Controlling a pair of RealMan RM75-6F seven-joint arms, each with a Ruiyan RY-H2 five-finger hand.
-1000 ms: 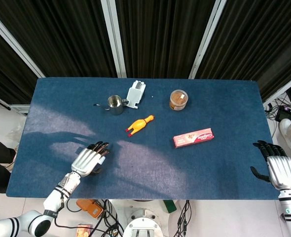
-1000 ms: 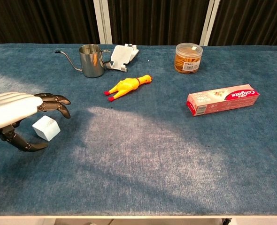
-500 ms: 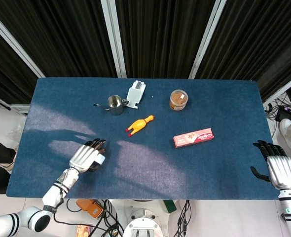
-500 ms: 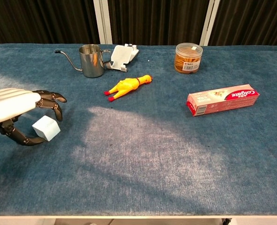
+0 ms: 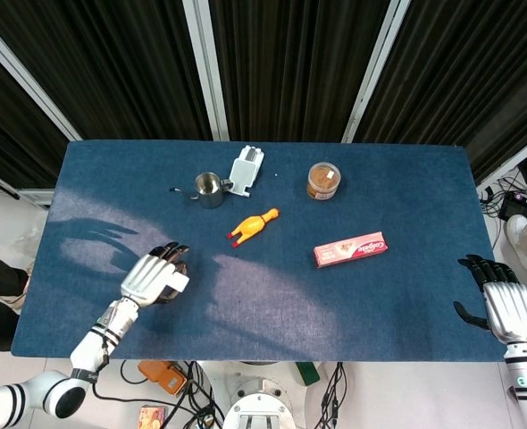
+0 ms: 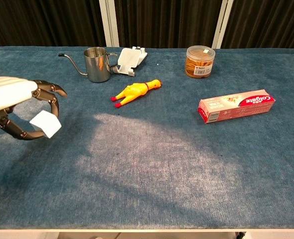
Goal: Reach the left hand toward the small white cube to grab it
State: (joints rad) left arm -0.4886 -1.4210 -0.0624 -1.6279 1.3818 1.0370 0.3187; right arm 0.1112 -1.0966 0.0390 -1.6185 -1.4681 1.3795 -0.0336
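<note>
The small white cube [image 6: 46,123] sits tilted between the dark fingers and thumb of my left hand [image 6: 17,107] near the table's front left. That hand holds it slightly above the blue cloth. From the head view the cube [image 5: 179,282] pokes out at the right side of the left hand [image 5: 154,278]. My right hand [image 5: 505,304] hovers at the table's front right corner with fingers apart and nothing in it; the chest view does not show it.
A steel pitcher [image 6: 97,64] and a white plastic part [image 6: 131,59] stand at the back. A yellow rubber chicken [image 6: 135,91] lies mid-table. An amber jar [image 6: 200,61] and a toothpaste box [image 6: 235,105] are to the right. The blue table [image 6: 152,164] spreads between.
My left hand closed its fingers round the white cube and raised it, drawing back to the left; the cube now tilts off the cloth. The right hand stayed still.
</note>
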